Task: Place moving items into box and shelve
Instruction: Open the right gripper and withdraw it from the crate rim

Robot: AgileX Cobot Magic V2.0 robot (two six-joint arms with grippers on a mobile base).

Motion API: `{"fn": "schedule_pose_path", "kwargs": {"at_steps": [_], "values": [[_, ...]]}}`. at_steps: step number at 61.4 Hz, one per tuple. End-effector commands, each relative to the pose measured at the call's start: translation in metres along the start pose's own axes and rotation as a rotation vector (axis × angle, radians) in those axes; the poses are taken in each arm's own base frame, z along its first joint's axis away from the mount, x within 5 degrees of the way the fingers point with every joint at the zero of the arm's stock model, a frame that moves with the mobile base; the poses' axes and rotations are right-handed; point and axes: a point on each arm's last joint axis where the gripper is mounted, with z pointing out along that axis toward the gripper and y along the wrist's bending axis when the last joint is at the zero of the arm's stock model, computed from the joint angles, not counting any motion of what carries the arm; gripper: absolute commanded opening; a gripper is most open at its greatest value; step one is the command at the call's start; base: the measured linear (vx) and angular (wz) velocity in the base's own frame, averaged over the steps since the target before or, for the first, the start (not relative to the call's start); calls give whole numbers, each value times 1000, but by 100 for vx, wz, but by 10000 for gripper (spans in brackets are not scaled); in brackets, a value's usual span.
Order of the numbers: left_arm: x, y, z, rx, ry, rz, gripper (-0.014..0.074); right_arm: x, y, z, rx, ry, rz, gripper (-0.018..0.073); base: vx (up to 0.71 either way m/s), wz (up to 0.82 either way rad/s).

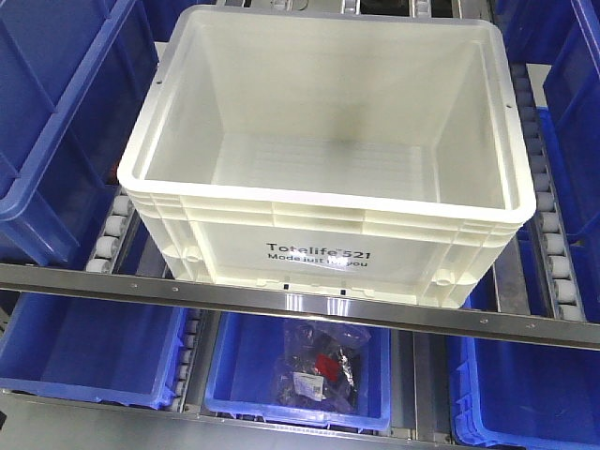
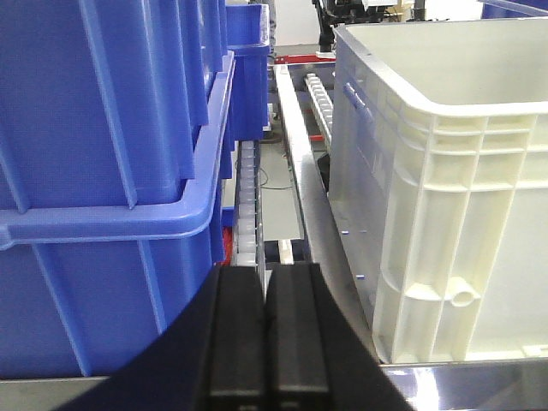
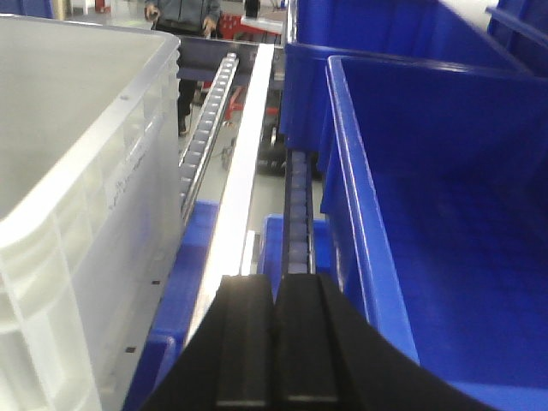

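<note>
Left gripper (image 2: 267, 338): two matte black rectangular fingers, flat-faced, thin seam between, flared black housing below. Right gripper (image 3: 274, 342): same black paired fingers, glossy curved base. No visible cables, screws, markings.

I see a roller-track shelf (image 1: 553, 253) carrying the white box (image 1: 328, 216) directly, blue bins (image 1: 56, 122) sitting close on both sides.
</note>
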Motion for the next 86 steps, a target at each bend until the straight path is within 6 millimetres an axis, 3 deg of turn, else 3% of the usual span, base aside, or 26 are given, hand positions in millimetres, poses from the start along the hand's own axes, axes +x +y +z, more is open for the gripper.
{"fn": "schedule_pose_path", "kwargs": {"at_steps": [1, 13, 27, 86], "values": [[-3, 0, -1, -3, -83, -10, -8, -2, -1, -4, 31, -176, -42, -15, 0, 0], [-3, 0, -1, -3, -83, -10, -8, 33, 4, -15, 37, -233, -82, -12, 0, 0], [-3, 0, -1, -3, -83, -10, -8, 45, 5, -24, 30, -167, -42, -9, 0, 0], [-3, 0, -1, -3, -83, -10, -8, 39, 5, -25, 31, -234, 18, -9, 0, 0]]}}
